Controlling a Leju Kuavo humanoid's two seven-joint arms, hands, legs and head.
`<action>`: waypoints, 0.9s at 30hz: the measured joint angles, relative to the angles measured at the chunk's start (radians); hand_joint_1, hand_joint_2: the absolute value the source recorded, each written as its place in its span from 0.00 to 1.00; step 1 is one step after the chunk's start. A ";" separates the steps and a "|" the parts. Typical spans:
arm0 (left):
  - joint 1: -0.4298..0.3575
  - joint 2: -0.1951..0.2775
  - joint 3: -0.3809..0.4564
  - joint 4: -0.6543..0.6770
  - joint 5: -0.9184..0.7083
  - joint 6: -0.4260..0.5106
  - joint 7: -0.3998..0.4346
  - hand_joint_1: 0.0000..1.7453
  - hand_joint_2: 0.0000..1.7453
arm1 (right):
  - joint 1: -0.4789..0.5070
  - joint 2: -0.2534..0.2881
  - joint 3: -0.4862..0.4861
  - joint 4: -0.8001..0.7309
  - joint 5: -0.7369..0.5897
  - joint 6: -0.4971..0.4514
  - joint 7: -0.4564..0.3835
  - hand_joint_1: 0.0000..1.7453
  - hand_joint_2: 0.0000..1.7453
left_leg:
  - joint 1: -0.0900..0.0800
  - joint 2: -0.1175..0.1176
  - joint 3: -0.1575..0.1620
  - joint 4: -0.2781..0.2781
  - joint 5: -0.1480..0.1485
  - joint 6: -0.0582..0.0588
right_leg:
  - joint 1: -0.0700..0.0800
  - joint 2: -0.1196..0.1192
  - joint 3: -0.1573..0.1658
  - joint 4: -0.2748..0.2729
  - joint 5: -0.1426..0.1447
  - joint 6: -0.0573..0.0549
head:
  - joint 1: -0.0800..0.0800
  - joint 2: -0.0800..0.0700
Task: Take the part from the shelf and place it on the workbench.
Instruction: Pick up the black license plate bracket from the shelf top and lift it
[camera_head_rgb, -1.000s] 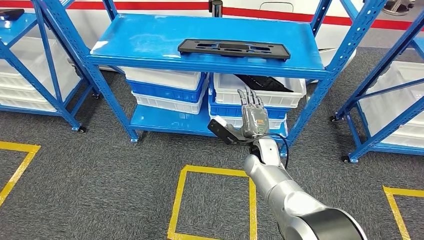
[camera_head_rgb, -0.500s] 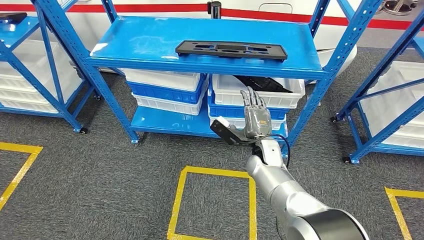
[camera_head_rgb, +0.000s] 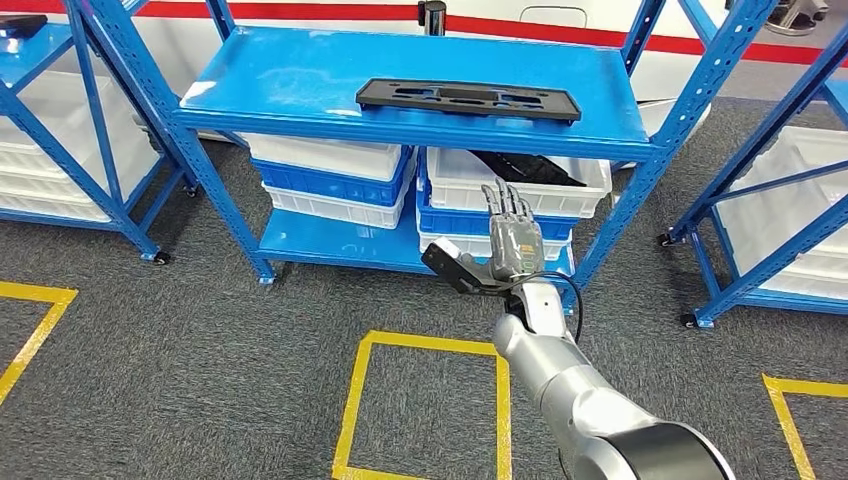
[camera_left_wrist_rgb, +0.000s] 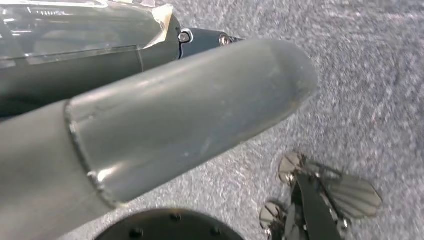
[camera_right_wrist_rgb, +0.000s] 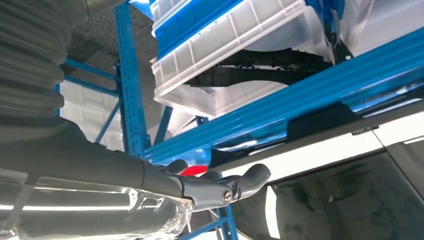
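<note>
Right hand (camera_head_rgb: 512, 238) raised in front of the shelf (camera_head_rgb: 300, 80), fingers straight and spread, holding nothing; it sits below the top board's front edge, level with the bins. Left hand (camera_left_wrist_rgb: 150, 125) close up over grey carpet, open and holding nothing. Blue shelf on the carpet (camera_head_rgb: 200, 350), yellow tape square (camera_head_rgb: 425, 400) before it. White and blue bins (camera_head_rgb: 515, 195) stacked under the top board. Black flat part (camera_head_rgb: 467, 99) lies on the top board near its front edge, apart from the right hand.
</note>
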 joint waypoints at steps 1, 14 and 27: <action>0.000 0.000 0.000 0.000 0.000 0.000 0.002 0.00 0.00 | -0.001 -0.001 -0.002 -0.002 0.001 0.000 0.000 0.00 1.00 | 0.002 0.001 0.003 -0.005 0.003 0.006 | 0.001 0.000 -0.017 0.033 -0.017 0.001 | 0.001 0.000; 0.000 0.001 0.005 0.000 -0.001 0.006 0.021 0.00 0.00 | 0.012 -0.010 -0.020 -0.007 0.019 0.000 0.007 0.00 1.00 | -0.003 -0.004 0.001 0.008 -0.007 0.009 | -0.016 0.000 0.007 -0.016 0.014 0.013 | 0.003 0.000; 0.007 -0.003 0.010 -0.003 -0.012 0.020 0.038 0.00 0.00 | 0.019 -0.006 -0.042 -0.012 0.025 0.000 0.008 0.00 1.00 | 0.068 -0.008 0.100 -0.092 -0.013 -0.024 | -0.076 -0.001 -0.063 0.098 -0.007 0.120 | 0.002 0.000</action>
